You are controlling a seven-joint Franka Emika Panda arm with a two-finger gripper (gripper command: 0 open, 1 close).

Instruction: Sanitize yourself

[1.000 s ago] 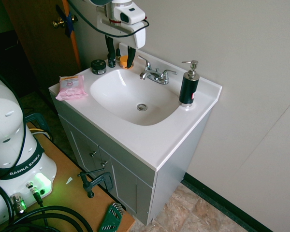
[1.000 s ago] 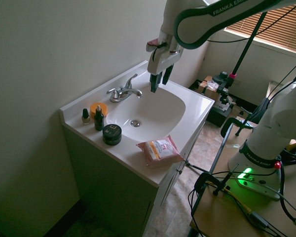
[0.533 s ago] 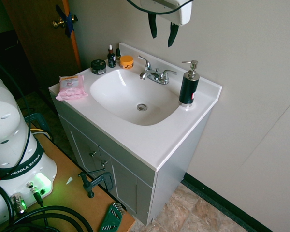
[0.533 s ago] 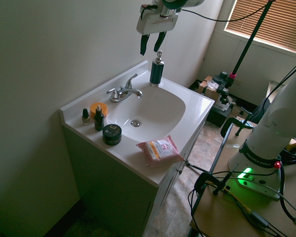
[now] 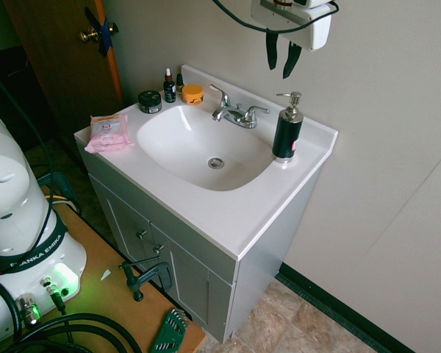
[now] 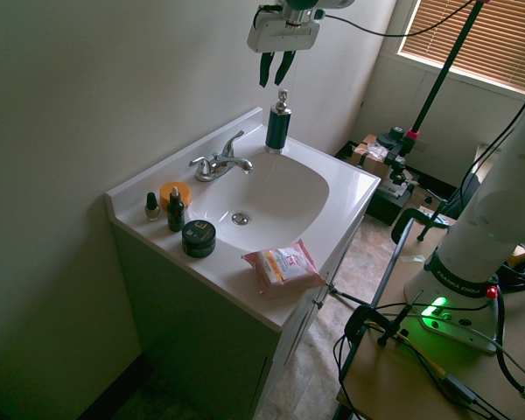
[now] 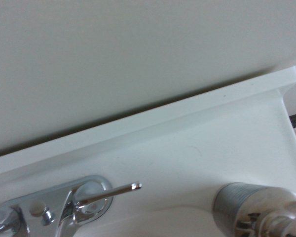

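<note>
White and boxy, the claw [image 5: 282, 57] is hanging near the top of the frame, right of centre, and we are seeing its two thin black fingers [image 5: 271, 50] pointing down, slightly parted and gripping nothing. The black pump bottle [image 5: 287, 129] is standing upright at the back right corner of the sink surface [image 5: 228, 213], right of the chrome faucet [image 5: 234, 111]. The bottle's silver pump head [image 6: 282, 95] is sitting just below the fingertips, apart from them, its long axis vertical. We are judging that the coming move calls for a straight descent onto that pump.
</note>
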